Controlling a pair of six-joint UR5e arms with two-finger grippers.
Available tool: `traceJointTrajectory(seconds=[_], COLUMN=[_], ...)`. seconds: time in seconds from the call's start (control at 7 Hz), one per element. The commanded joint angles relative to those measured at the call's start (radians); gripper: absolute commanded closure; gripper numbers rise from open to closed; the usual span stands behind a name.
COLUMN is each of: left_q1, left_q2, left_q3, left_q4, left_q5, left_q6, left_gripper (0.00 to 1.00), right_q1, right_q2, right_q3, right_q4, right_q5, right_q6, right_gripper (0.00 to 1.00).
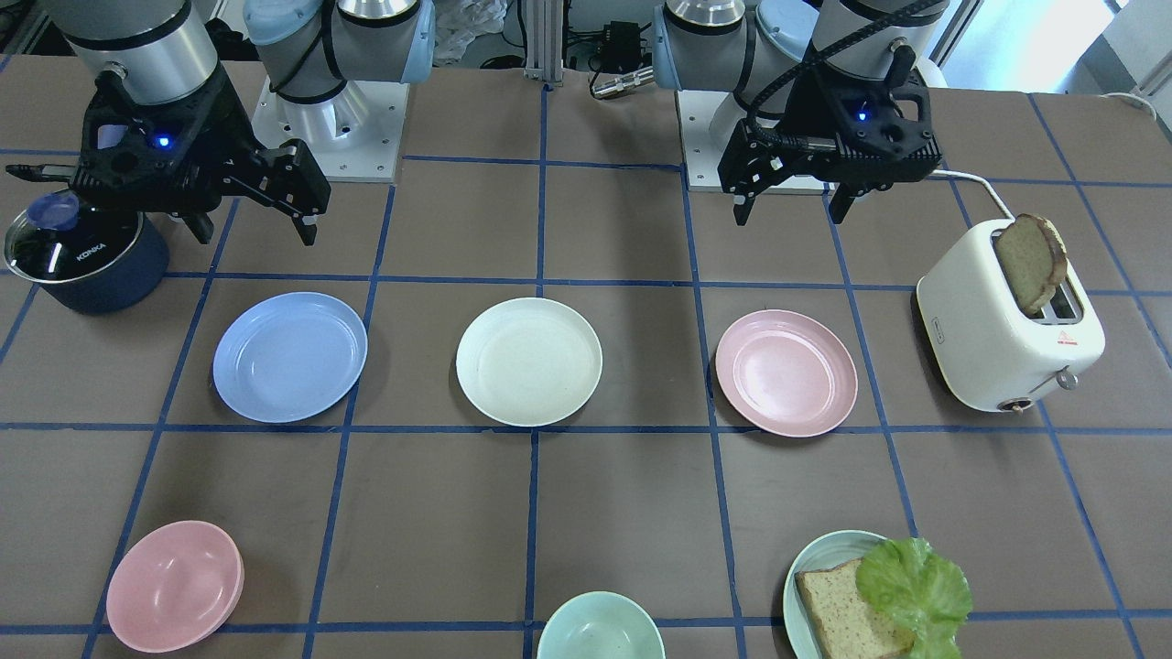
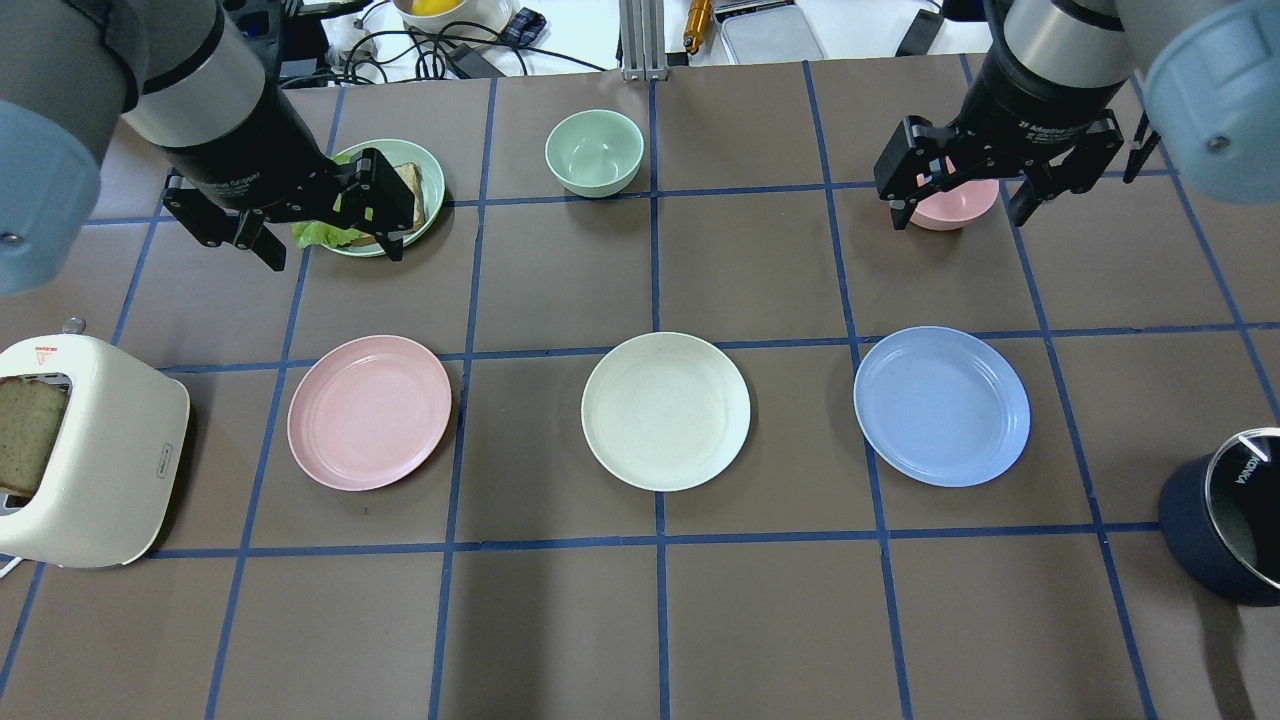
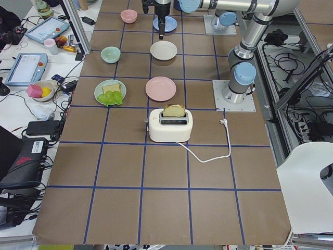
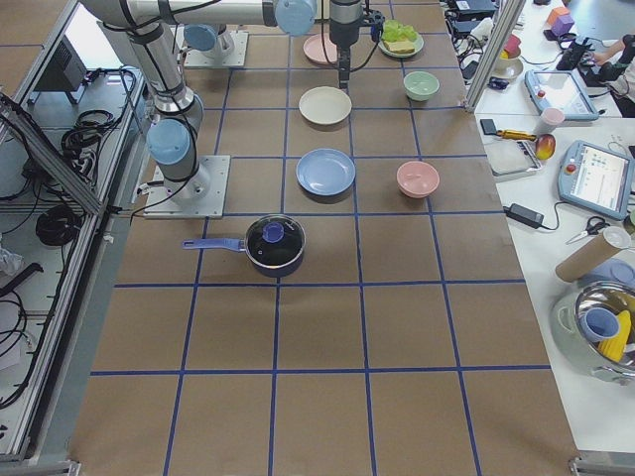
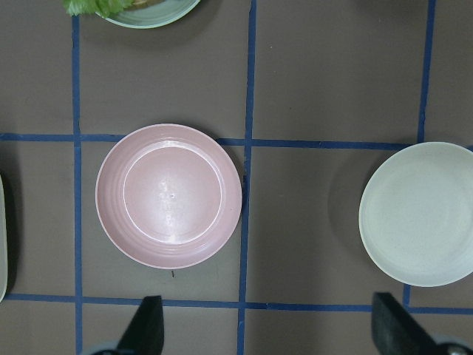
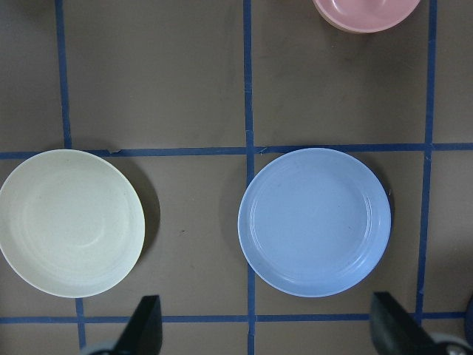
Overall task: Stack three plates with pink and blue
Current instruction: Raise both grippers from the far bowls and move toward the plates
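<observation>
While the left gripper (image 2: 332, 250) and the right gripper (image 2: 958, 215) hang with jaws spread wide and empty, your three plates lie apart in one row across the middle of the overhead view.
You see the brown gridded table (image 2: 560, 620) under everything; the white toaster (image 2: 110, 460) at the left edge, a bread slice (image 2: 30, 435) in its slot; the dark blue pot (image 2: 1215, 540) at the lower right edge; then the pink plate (image 2: 369, 412) left of centre, the cream-white plate (image 2: 666, 411) at centre, the light blue plate (image 2: 941, 406) right of centre, each flat and well apart from its neighbour; the teal plate (image 2: 425, 175) with bread and lettuce behind the left gripper at upper left; the pink bowl (image 2: 950, 208) behind the right gripper at upper right; the green bowl (image 2: 594, 150) at top centre.
</observation>
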Motion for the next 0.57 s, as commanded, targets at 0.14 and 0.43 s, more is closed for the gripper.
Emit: traceJointTrajectory(seconds=[0.14, 0.43], left_q1=[0.001, 0.001], left_q2=[-0.001, -0.01], left_q3=[0.001, -0.002], left_q4=[0.0, 0.002], left_q5=[-0.004, -0.007], left_q6=[0.0, 0.002], left_gripper=[0.0, 0.0], right_q1=[-0.001, -0.02], right_q2=[0.002, 0.002], right_q3=[0.002, 0.037], right_q4=[0.006, -0.009], right_q5=[0.002, -0.01], right_q6=[0.002, -0.006], right_gripper=[0.0, 0.0])
